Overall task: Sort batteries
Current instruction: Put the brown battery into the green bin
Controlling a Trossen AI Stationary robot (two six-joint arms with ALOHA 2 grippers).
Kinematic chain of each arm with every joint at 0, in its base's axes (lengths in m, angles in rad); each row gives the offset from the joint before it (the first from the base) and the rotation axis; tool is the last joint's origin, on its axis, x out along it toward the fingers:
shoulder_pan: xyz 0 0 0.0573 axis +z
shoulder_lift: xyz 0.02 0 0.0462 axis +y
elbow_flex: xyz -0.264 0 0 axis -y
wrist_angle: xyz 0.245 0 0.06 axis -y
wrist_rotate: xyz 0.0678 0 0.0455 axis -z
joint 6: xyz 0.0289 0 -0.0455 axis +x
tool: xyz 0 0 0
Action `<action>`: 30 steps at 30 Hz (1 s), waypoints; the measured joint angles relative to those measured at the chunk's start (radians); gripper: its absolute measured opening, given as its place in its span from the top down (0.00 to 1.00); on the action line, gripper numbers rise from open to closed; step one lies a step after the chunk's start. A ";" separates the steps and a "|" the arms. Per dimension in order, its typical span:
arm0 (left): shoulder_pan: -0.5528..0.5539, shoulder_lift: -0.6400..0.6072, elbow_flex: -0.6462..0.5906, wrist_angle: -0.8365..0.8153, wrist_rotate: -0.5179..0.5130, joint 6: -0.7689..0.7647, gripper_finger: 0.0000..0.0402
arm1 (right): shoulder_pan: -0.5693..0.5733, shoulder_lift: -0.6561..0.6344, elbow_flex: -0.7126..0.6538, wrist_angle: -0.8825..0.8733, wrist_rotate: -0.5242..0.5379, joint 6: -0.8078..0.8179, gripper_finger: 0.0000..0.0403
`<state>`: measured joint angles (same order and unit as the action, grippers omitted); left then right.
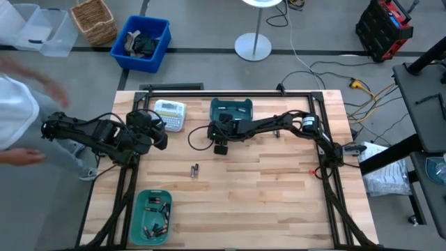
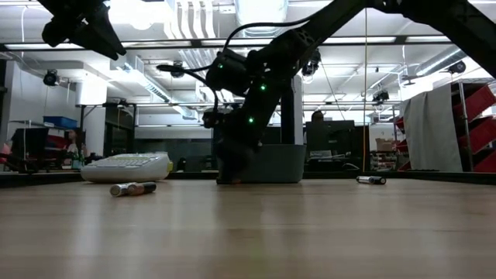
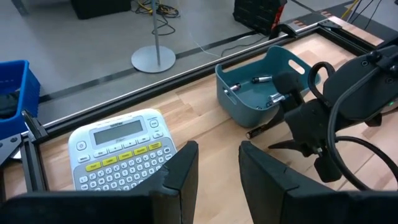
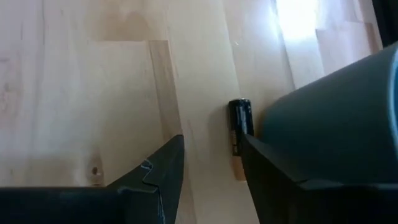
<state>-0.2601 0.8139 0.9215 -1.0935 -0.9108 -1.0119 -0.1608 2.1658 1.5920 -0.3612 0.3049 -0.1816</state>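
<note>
A teal bin (image 1: pixel 231 111) with a few batteries inside stands at the table's far middle. My right gripper (image 1: pixel 221 144) is low at the bin's near left corner, open and pointing down. A dark battery (image 4: pixel 240 127) lies on the wood against the bin's wall (image 4: pixel 336 118), just ahead of one finger (image 4: pixel 267 174); whether that finger touches it, I cannot tell. Two batteries (image 1: pixel 195 169) lie side by side mid-table. A second teal bin (image 1: pixel 152 216) with several batteries sits at the near left. My left gripper (image 1: pixel 159 132) hangs open above the table, near the white label-maker (image 1: pixel 170 115).
One more battery (image 2: pixel 370 180) lies toward the table's right side. A dark frame rail (image 1: pixel 230 91) runs along the far edge. A person (image 1: pixel 21 118) stands beyond the table's left edge. Bare wood spreads across the near middle and right.
</note>
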 joint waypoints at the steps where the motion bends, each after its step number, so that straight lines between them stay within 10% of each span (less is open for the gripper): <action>1: 0.000 0.000 0.000 0.000 0.000 0.000 0.76 | 0.000 0.000 -0.002 0.001 0.000 0.007 0.62; 30: 0.000 0.000 0.000 0.000 0.000 0.005 0.76 | -0.023 -0.002 0.007 -0.030 -0.009 0.014 0.65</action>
<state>-0.2600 0.8139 0.9215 -1.0935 -0.9104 -1.0073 -0.1841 2.1635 1.5990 -0.3909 0.2958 -0.1675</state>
